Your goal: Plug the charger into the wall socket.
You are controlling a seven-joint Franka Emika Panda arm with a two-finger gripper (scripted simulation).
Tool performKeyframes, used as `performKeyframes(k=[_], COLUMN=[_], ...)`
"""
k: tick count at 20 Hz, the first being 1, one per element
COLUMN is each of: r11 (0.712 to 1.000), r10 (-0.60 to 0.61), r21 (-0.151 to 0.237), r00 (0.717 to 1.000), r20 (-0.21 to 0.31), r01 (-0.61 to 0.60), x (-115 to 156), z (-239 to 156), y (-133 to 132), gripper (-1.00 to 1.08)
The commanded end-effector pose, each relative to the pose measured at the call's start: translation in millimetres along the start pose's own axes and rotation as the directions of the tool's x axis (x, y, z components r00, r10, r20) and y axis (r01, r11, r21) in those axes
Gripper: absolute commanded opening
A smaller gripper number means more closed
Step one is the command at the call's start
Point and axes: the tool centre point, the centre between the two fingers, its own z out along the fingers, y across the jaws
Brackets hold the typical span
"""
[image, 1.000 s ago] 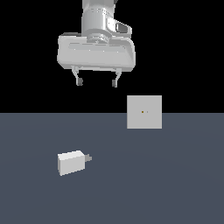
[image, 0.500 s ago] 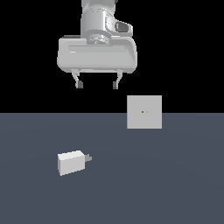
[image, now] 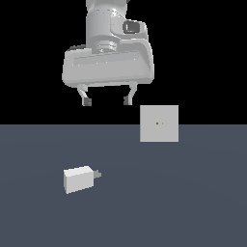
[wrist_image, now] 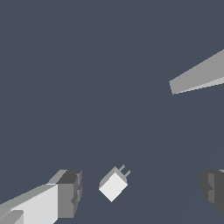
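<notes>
Though end effector (image: 107, 101) gapes, wall socket (wrist_image: 199, 76) cropped in wrist view.

Flat dark slate-grey floor surface (image: 193, 202), with two items on it.
A small off-white rectangular charger block (image: 78, 179) with short dark-grey prongs is laid flat toward the exterior view's left; a flat upright light-grey square socket plate (image: 159, 123) is stood well apart, toward the right.
</notes>
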Motion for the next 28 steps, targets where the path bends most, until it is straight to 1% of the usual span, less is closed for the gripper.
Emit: performKeyframes(k=[1,7,13,19,28], r11=[0.998,0.98,0.944,0.893,0.798], r10=[0.061,0.199,0.329,0.449,0.6], r21=[-0.003,-0.01,-0.015,-0.019,-0.023], r00=[0.998,0.98,0.944,0.893,0.798], r20=[-0.004,-0.014,-0.024,-0.035,-0.05], r01=[-0.061,-0.2,-0.329,-0.45,-0.602], x=[-7,-23,-38,-52,-70], z=[6,21,36,50,70], y=[1,2,1,-3,-10], gripper=[1.0,1.0,1.0,1.0,1.0])
